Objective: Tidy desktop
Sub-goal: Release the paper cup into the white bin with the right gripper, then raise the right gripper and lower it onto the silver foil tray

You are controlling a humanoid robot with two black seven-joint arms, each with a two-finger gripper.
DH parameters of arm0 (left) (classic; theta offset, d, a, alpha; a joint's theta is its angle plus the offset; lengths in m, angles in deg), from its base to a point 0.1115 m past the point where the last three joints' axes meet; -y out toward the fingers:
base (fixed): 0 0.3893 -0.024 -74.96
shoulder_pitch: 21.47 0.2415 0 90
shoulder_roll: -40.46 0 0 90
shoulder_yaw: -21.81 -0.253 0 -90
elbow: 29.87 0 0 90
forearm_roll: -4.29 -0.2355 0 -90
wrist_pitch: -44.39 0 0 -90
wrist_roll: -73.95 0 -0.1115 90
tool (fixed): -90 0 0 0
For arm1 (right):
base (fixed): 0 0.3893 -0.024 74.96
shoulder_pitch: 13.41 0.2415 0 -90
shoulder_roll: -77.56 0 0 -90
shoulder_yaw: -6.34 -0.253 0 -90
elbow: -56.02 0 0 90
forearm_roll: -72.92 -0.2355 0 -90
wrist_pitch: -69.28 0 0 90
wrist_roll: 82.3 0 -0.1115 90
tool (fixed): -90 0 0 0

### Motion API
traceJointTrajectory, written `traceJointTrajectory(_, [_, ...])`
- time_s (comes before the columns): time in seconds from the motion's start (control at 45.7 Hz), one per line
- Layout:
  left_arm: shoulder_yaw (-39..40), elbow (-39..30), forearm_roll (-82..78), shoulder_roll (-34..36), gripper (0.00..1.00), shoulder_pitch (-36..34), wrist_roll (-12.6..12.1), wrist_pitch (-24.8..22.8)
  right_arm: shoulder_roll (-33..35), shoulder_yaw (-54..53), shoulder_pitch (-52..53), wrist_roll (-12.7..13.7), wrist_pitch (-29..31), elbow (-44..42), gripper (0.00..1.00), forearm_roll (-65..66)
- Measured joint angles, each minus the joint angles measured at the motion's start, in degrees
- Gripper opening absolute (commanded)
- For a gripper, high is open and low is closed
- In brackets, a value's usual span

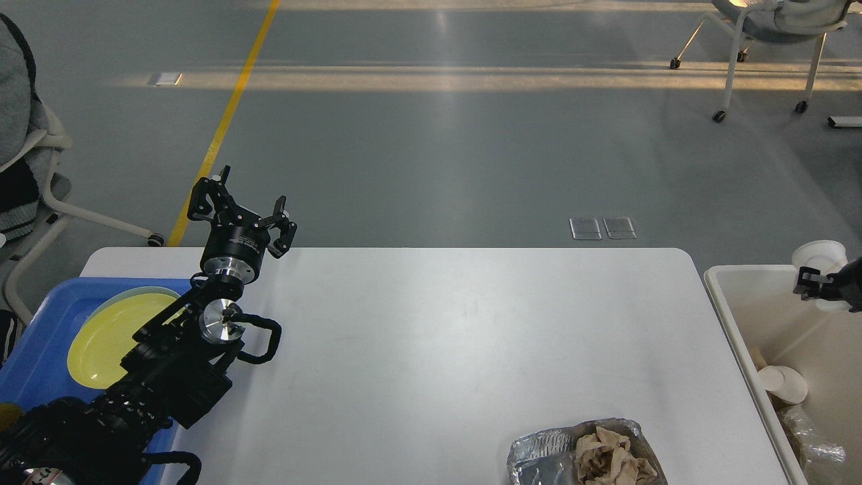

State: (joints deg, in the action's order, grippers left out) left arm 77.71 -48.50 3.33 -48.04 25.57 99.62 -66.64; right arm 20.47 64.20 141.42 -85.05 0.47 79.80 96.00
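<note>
- Desk, white with rounded corners, fills the near middle of the head view, between a blue tray on the left and a cream bin on the right; most of its surface is bare.
- Cream-white bin stands just beside the desk's right edge; a paper cup lies on its side inside it, with crinkled clear wrapping below.
- Blue tray sits at the desk's near-left corner and holds a yellow plate, partly hidden by the left arm.
- Left claw is raised above the desk's far-left edge, its fingers spread apart and holding nothing.
- Foil container rests at the desk's near edge, right of centre, with crumpled brown paper inside it.
- Right claw shows only at the right edge, over the bin's far end; a white cup is right against it, but I cannot tell whether the fingers are pinching it.
</note>
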Motion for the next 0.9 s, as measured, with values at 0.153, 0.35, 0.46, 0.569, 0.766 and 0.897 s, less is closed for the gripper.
traceJointTrajectory(0.153, [0.0, 0.0, 0.0, 0.0, 1.00, 0.0, 0.0, 0.0, -0.8, 2.0, -1.9, 0.0, -2.5, -0.6, 1.00, -0.1])
traceJointTrajectory(0.35, [0.0, 0.0, 0.0, 0.0, 1.00, 0.0, 0.0, 0.0, -1.5, 2.1, -1.1, 0.0, -2.6, -0.3, 1.00, -0.3])
traceJointTrajectory(0.46, [0.0, 0.0, 0.0, 0.0, 1.00, 0.0, 0.0, 0.0, -1.8, 1.6, 2.3, 0.0, -2.2, 1.6, 1.00, -0.6])
traceJointTrajectory(0.569, [0.0, 0.0, 0.0, 0.0, 1.00, 0.0, 0.0, 0.0, -1.1, 1.5, 10.3, 0.0, -0.5, 9.3, 1.00, -0.7])
traceJointTrajectory(0.766, [0.0, 0.0, 0.0, 0.0, 1.00, 0.0, 0.0, 0.0, 1.7, 1.3, 32.0, 0.1, 10.8, 27.7, 1.00, -2.4])
traceJointTrajectory(0.897, [0.0, 0.0, 0.0, 0.0, 1.00, 0.0, 0.0, 0.0, 1.8, 1.4, 44.1, 0.1, 17.9, 36.6, 1.00, -6.1])
